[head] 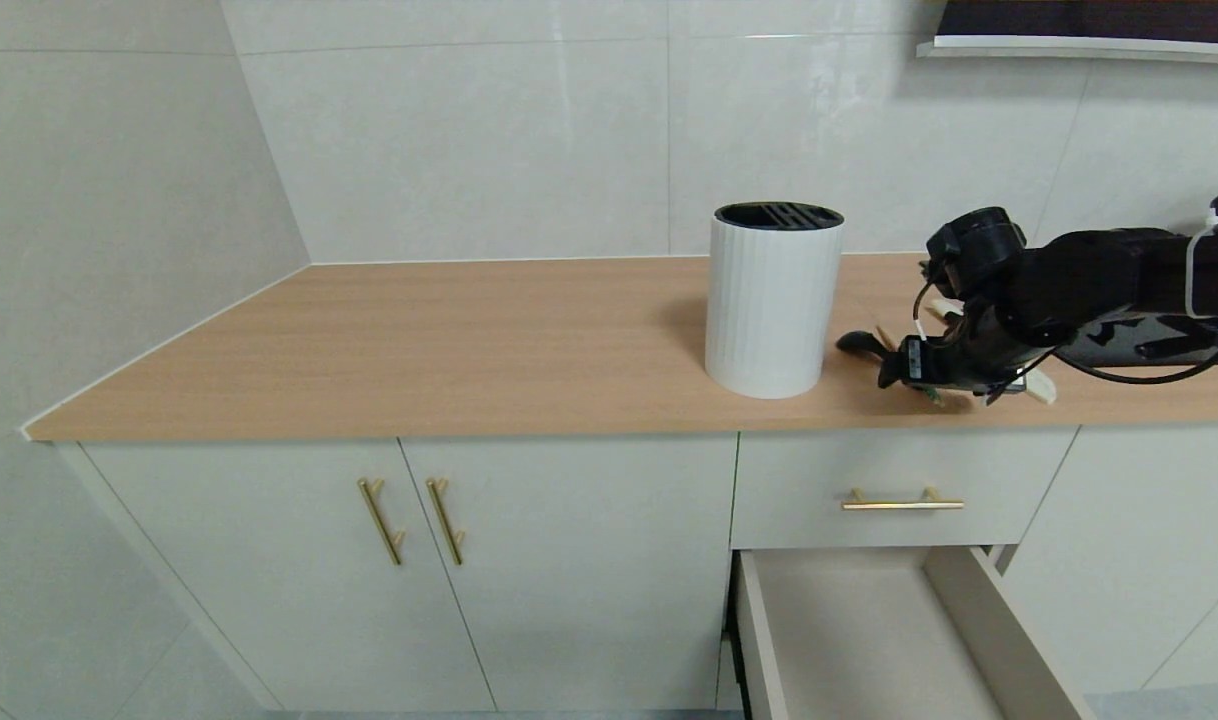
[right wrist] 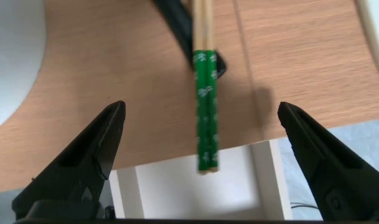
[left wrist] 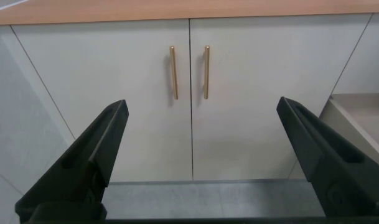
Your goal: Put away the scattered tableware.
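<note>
Wooden surface (head: 469, 340) bearing a white holder (head: 774, 305); at its 3 o'clock the right tool (right wrist: 200, 134), fingers apart, straddles green-tipped chopsticks (right wrist: 205, 74) beside a black utensil (head: 859, 342).

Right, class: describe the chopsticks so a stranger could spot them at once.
On the wooden countertop, look right of the white ribbed holder. The chopsticks lie there beside a black utensil; only they are pale wood with green ends.

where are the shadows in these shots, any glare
Head view: the white holder casts a soft shadow on the countertop to its left; no harsh glare. Right wrist view: the chopsticks throw a faint shadow on the wood beside them. Left wrist view: cabinet doors evenly lit.
</note>
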Robot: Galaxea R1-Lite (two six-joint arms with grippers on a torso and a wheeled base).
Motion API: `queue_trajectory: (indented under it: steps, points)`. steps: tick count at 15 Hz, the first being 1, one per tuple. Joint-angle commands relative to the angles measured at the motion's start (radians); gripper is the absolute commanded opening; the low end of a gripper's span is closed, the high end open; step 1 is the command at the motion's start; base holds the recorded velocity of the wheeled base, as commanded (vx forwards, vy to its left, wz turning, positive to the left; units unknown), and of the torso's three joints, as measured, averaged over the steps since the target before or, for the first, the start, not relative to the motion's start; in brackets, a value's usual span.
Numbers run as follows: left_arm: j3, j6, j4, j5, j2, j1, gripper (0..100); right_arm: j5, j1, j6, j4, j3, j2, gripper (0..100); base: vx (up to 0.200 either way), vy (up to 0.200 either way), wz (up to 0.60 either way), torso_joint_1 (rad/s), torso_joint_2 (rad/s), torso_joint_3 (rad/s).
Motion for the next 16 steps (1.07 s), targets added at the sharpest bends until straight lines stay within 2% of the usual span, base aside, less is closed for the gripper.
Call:
queue_trajectory:
  steps: [1,5,6,16]
  points:
    - [0.000,0.000,0.000,0.000,0.000,0.001,100,0.000,-0.001,0.000,0.000,-0.003,0.000,100,0.000,0.000,0.00,0.000,0.00,0.000]
    - [0.000,0.000,0.000,0.000,0.000,0.001,100,0.002,-0.002,0.000,0.026,-0.012,0.006,100,0.000,0.000,0.00,0.000,0.00,0.000]
    - [0.000,0.000,0.000,0.002,0.000,0.001,100,0.003,-0.002,0.000,0.028,-0.012,0.011,0,0.000,0.000,0.00,0.000,0.00,0.000]
    - [0.000,0.000,0.000,0.000,0.000,0.001,100,0.005,-0.008,0.006,0.034,-0.002,-0.054,0,0.000,0.000,0.00,0.000,0.00,0.000]
